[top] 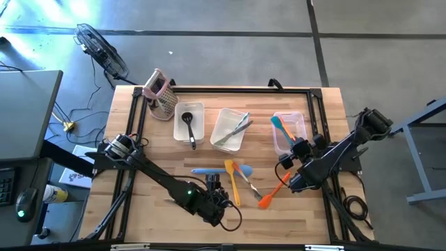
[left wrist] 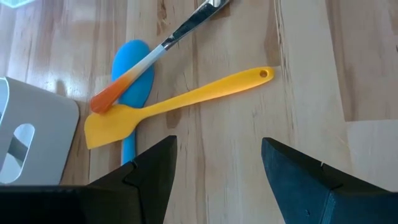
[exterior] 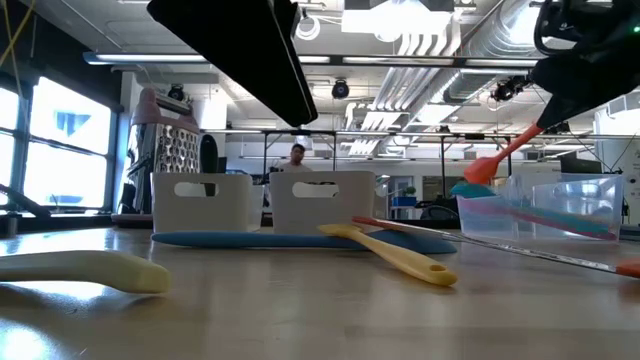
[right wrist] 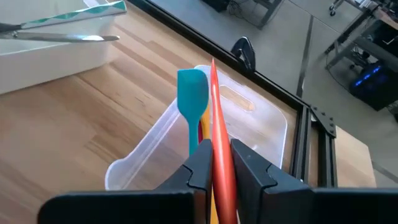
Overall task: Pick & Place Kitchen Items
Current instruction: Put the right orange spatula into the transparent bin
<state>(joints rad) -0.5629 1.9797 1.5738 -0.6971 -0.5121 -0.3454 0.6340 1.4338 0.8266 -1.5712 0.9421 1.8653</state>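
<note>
- The right gripper [top: 286,176] is clamped on the handle of an orange spatula [top: 274,192], holding it in the air above the right-hand clear bin [top: 301,118]; in the right wrist view the orange handle [right wrist: 219,137] runs up between the two closed fingers [right wrist: 200,163]
- That bin [right wrist: 264,134] already holds a teal spatula [right wrist: 191,99], blade toward the far end
- The left gripper [left wrist: 214,165] hangs with its fingers spread wide and nothing between them, low over the front middle of the table [left wrist: 311,74]
- Just ahead of it lies a yellow spatula [left wrist: 180,99], its blade resting across a blue spatula [left wrist: 134,81]; a metal-handled utensil with an orange tip [left wrist: 149,59] lies across the blue blade
- From above, the blue spatula [top: 206,171], yellow spatula [top: 231,183] and orange-tipped utensil [top: 245,176] sit together in front of the middle bin [top: 224,115]
- The middle bin holds metal tongs [top: 233,131]; the left bin [top: 201,108] holds a black ladle [top: 189,125]
- A box grater with a pink handle [top: 160,94] stands at the far left corner
</note>
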